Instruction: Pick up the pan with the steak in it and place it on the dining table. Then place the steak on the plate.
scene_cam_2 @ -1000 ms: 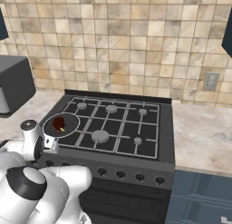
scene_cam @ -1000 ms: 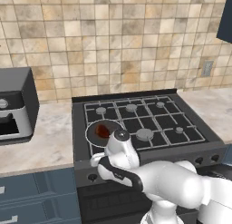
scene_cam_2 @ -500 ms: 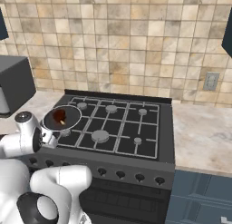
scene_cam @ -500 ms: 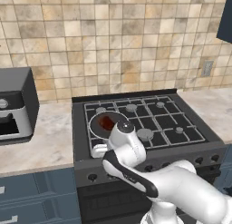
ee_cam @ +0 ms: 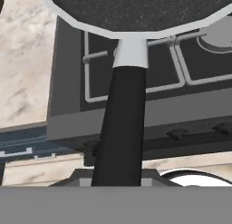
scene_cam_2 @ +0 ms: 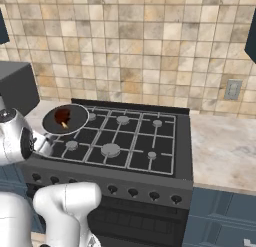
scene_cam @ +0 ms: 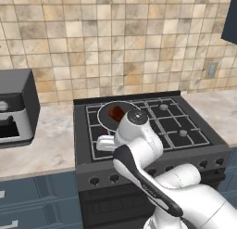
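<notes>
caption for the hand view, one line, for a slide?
Gripper shut on the pan's black handle, pan held above the stove grates.

Both base views are looking forward and down at the stove (scene_cam: 152, 126), from its left and right. The hand view is peering closely along the pan (ee_cam: 136, 14) handle

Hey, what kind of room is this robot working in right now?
A home kitchen, rendered in simulation. Signs: a black gas stove with grey burner grates, a beige tiled backsplash behind a marbled stone counter, and a small round black frying pan holding a reddish-brown steak.
</notes>
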Robot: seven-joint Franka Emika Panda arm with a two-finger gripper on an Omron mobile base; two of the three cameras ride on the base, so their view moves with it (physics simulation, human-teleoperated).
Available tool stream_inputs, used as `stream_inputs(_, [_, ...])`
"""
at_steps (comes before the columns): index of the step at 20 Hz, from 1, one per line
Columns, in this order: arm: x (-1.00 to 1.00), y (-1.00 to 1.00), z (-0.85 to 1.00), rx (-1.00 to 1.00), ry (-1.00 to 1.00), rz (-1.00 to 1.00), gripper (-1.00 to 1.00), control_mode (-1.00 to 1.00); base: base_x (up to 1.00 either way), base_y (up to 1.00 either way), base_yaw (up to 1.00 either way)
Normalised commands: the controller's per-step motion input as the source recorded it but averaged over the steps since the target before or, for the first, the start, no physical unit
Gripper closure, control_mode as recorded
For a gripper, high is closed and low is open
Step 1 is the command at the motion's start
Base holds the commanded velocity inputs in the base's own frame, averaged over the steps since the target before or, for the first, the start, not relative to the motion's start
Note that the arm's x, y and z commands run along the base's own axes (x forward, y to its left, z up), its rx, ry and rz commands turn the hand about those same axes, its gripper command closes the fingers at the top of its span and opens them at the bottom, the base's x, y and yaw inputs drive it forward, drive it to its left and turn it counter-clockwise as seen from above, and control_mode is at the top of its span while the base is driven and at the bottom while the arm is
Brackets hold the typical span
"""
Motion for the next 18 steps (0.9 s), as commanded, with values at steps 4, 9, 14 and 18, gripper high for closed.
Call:
stream_inputs(4, [-0.75,-0.05,0.74,0.07,0.03,-0.13,1.0,-1.0,0.0,0.0,0.0])
stream_inputs(9, [-0.88,-0.07,0.57,0.07,0.04,-0.14,1.0,-1.0,0.0,0.0,0.0])
stream_inputs(14, [-0.86,-0.07,0.54,0.07,0.13,-0.11,1.0,-1.0,0.0,0.0,0.0])
stream_inputs(18, [-0.83,-0.03,0.53,0.05,0.19,-0.08,1.0,-1.0,0.0,0.0,0.0])
